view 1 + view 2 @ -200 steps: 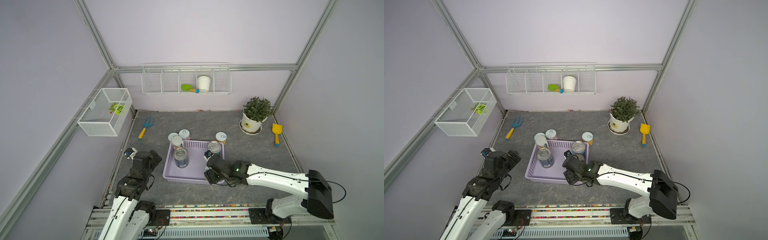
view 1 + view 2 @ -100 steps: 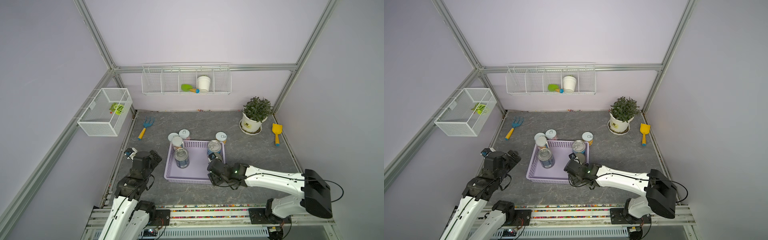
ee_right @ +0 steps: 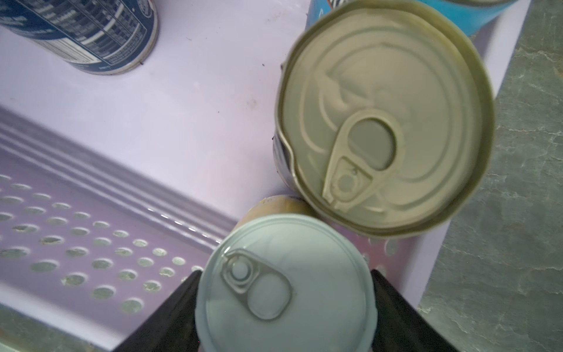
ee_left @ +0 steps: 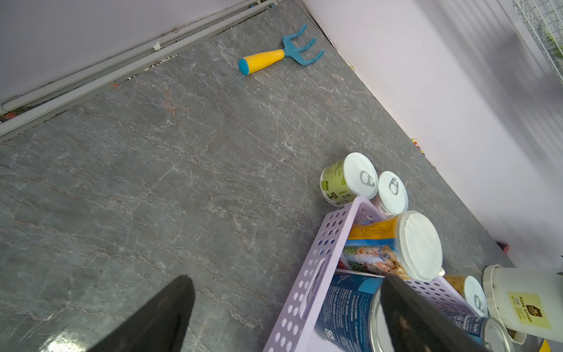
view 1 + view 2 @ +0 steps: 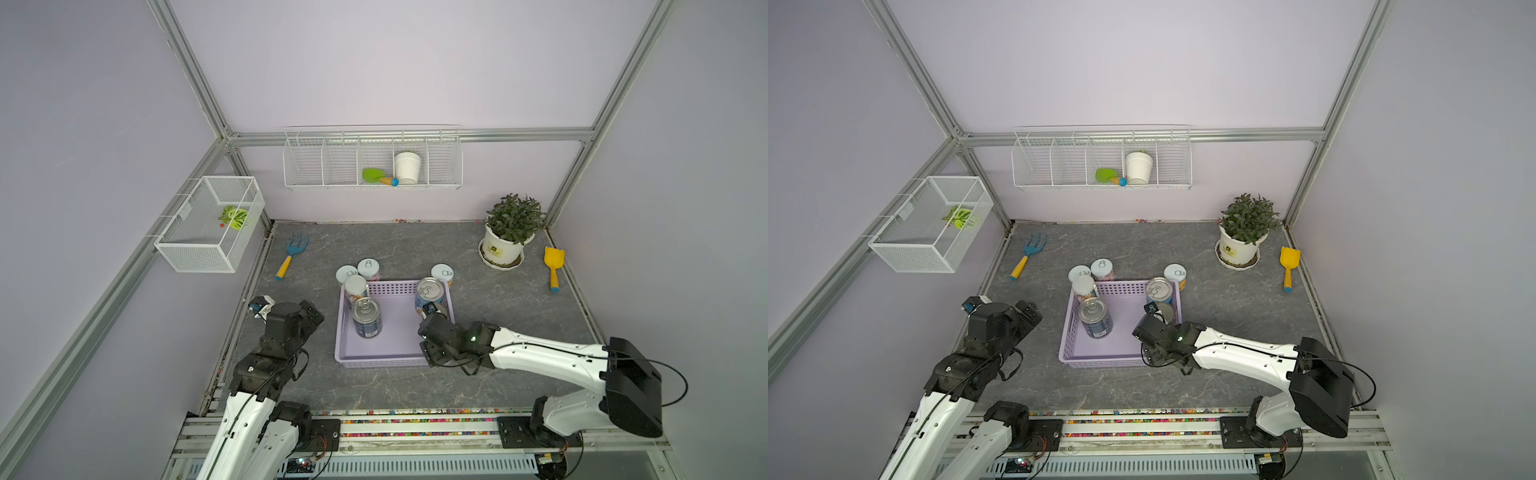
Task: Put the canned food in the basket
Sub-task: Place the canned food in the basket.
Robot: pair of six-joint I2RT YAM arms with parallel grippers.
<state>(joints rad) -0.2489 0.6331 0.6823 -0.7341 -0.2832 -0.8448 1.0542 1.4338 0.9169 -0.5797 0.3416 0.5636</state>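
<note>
Nudged slightly since a second ago, the right pincer (image 3: 285, 274) grips a small pale-blue-lidded tin (image 3: 286, 304) over the near right corner of the lavender perforated plastic basket (image 5: 380, 362), where lowering could strike the adjoining silver pull-tab tin (image 3: 384, 119) or catch the wall.

Robot lab test cell, staged as garden corner. Aluminium frame (image 5: 519, 134) boxes in plain lavender walls (image 5: 374, 62) across upper half of frame. Grey marble-look table (image 5: 415, 245) at centre. Left arm (image 5: 249, 415) and right arm (image 5: 540, 357) bolted to rail (image 5: 415, 428) along bottom edge. Props: wire shelf (image 5: 316, 166) on back wall, mesh box (image 5: 195, 257) at left, potted plant (image 5: 513, 224) at right, toy rake (image 5: 293, 253), yellow shovel (image 5: 553, 266). Tins (image 5: 366, 318) in and beside lavender basket (image 5: 382, 362), centre.
</note>
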